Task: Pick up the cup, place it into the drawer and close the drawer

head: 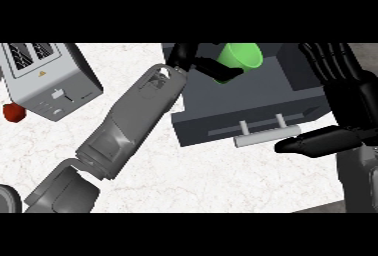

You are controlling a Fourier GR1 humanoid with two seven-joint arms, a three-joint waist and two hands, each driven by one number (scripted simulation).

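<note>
Left hand, mostly hidden behind own grey wrist, curled round green cup; black finger crosses cup's lower wall. Cup smooth, tapered, tilted, over open drawer at its far edge; cup base hidden. Drawer dark grey, boxy, with pale bar handle on front. Right hand just right of drawer, fingers straight, thumb near handle's end. Silver toaster well left of drawer, top cut off. Red object left of it, cropped, unidentifiable. Counter white, marbled.
</note>
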